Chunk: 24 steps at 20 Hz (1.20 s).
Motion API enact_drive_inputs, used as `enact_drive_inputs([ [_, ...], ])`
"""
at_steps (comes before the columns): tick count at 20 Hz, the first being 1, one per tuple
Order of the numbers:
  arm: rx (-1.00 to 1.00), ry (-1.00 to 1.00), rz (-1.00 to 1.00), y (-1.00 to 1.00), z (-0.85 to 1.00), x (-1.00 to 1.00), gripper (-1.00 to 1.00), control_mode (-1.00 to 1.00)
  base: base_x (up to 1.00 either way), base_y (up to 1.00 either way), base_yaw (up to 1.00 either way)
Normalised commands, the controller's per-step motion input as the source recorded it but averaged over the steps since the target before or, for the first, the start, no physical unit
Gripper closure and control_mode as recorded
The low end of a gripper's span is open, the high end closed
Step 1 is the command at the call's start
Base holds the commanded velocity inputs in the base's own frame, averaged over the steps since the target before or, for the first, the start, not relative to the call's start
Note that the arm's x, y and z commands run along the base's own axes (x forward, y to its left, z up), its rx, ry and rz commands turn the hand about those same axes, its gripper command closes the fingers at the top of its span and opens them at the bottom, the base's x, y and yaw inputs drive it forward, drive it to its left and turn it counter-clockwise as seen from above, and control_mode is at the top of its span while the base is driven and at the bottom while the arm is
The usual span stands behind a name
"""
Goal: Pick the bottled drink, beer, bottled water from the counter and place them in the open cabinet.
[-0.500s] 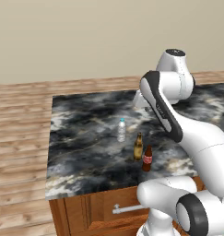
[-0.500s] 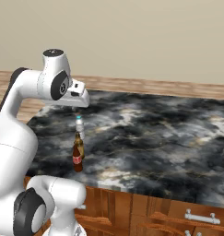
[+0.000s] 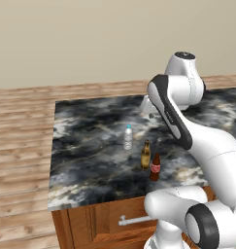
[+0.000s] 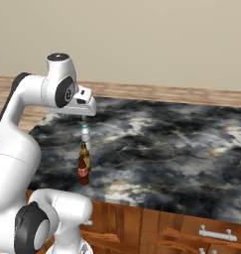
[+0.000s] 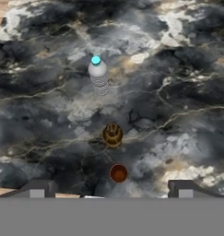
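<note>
All 3 bottles, the water, beer and small drink, are unmoved on the tabletop, the spread fingers kept empty above, nothing stowed yet.

Arm: glossy white rounded shells, dark grey joint bands and round caps. Gripper: two small dark fingertips.

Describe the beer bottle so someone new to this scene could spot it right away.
On the marbled counter, three bottles stand upright in a short row near the front edge. The beer is the middle one, between the clear water bottle and the small red-brown bottle. It is slim, amber, long-necked, with a yellowish label.
</note>
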Motion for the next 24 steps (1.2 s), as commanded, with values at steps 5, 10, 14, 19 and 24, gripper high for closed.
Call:
enact_drive_inputs([
  [5, 0.01, -0.07, 0.08, -0.17, -0.15, 0.00, -1.00, -1.00, 0.00, 0.00, 0.00],
  [10, 0.04, -0.12, 0.12, -0.26, -0.25, -0.06, -1.00, -1.00, 0.00, 0.00, 0.00],
  [14, 0.03, -0.12, 0.16, -0.23, -0.22, -0.14, -1.00, -1.00, 0.00, 0.00, 0.00],
  [19, 0.01, -0.08, 0.23, -0.20, -0.21, -0.20, -1.00, -1.00, 0.00, 0.00, 0.00],
  [24, 0.05, -0.08, 0.30, -0.39, -0.28, -0.16, -1.00, -1.00, 0.00, 0.00, 0.00],
])
